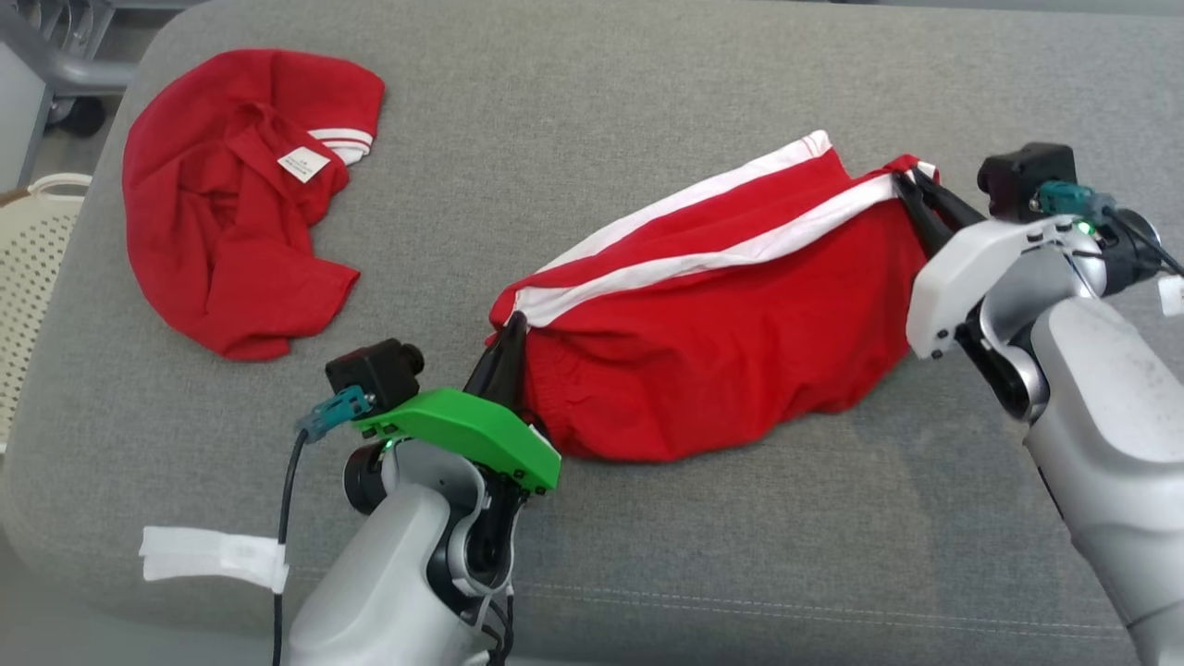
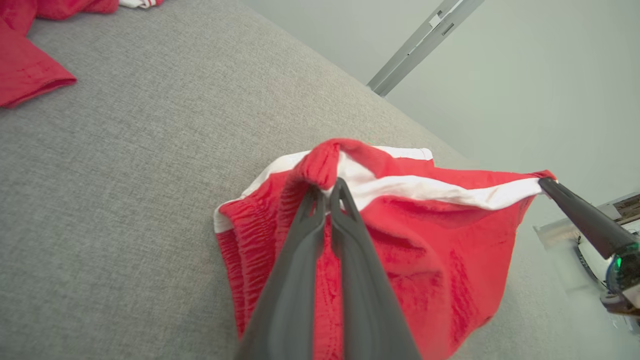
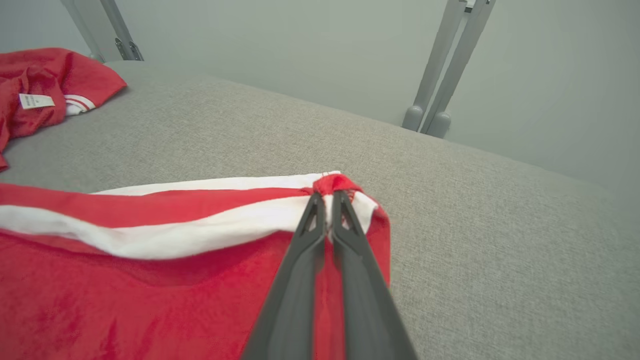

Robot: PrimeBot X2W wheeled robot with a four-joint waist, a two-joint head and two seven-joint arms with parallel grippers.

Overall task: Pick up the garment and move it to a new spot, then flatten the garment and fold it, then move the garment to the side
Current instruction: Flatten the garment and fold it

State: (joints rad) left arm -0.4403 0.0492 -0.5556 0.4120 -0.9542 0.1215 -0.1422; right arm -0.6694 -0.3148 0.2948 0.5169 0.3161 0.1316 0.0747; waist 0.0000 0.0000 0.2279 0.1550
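The left gripper (image 1: 511, 335), under its green cover at the near left, is pinched shut on a bunched corner of the red shorts (image 1: 721, 342). The right gripper (image 1: 905, 181) is clamped on the opposite corner at the far right. The shorts hang between them with the white-striped edge taut and the lower part sagging onto the grey cushion (image 1: 647, 83). This looks like the carry before flattening. It would go best with both arms travelling together, the span held tight, and the sagging hem set down first so it spreads without folding under. The left wrist view shows the gathered elastic waistband beside the pinch. The head view shows another red garment (image 1: 231, 213) lying well apart at the far left, room to avoid.
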